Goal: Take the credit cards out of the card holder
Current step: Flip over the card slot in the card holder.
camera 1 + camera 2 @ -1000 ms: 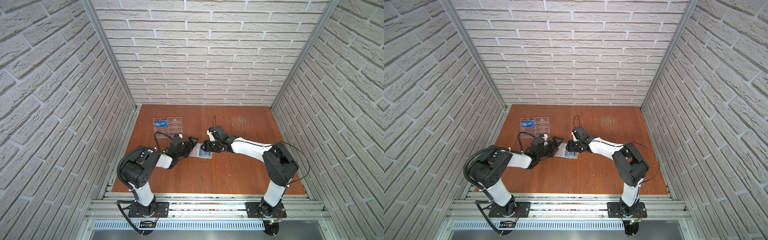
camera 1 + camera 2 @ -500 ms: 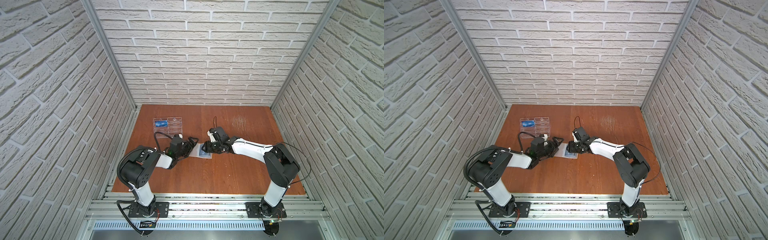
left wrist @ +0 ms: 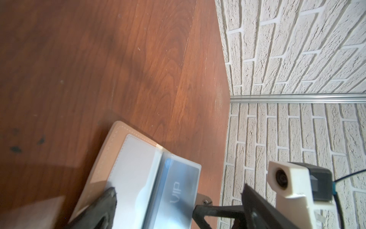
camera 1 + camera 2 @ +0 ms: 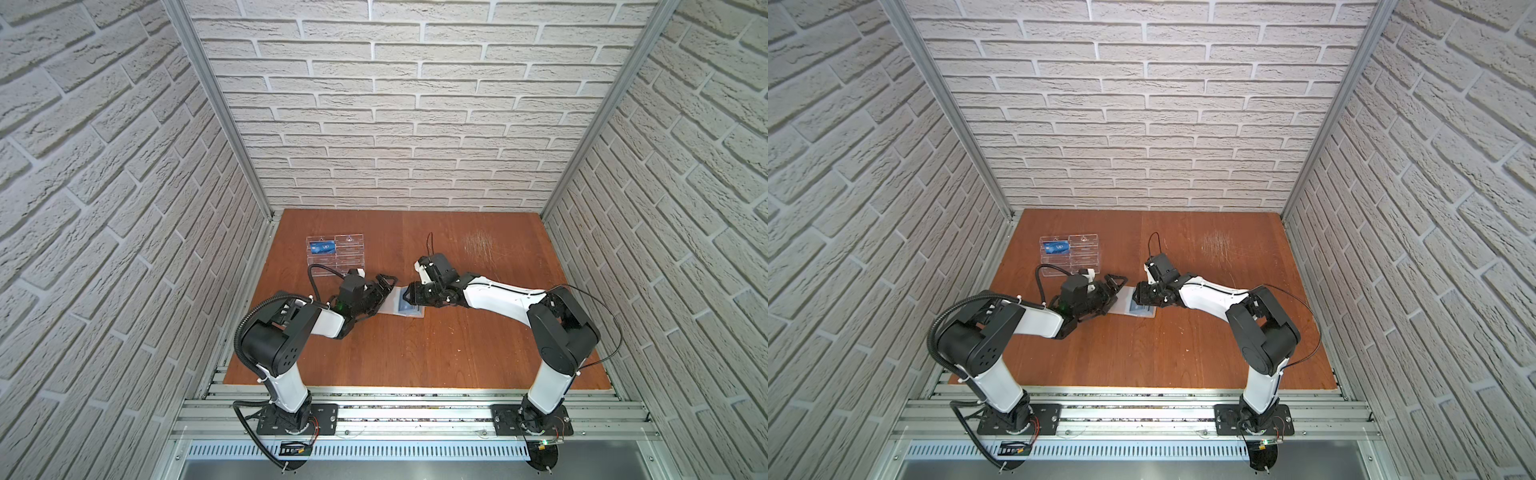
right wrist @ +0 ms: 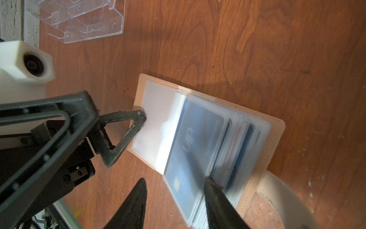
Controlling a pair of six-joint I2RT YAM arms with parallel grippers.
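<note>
Clear acrylic tiered rack [image 4: 336,254] sits far-left on the wooden table [image 4: 415,353], lying flat, well clear of the table's right half. Pale scuffed patch [image 4: 478,245] on the tabletop, far-right. White brick-pattern walls [image 4: 395,104] on three sides; slotted aluminium rails [image 4: 415,417] run along the near edge.

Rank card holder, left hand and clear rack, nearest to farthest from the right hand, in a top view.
1. card holder: directly under the right hand.
2. left hand: at the holder's opposite edge.
3. clear rack: at the back left.
</note>
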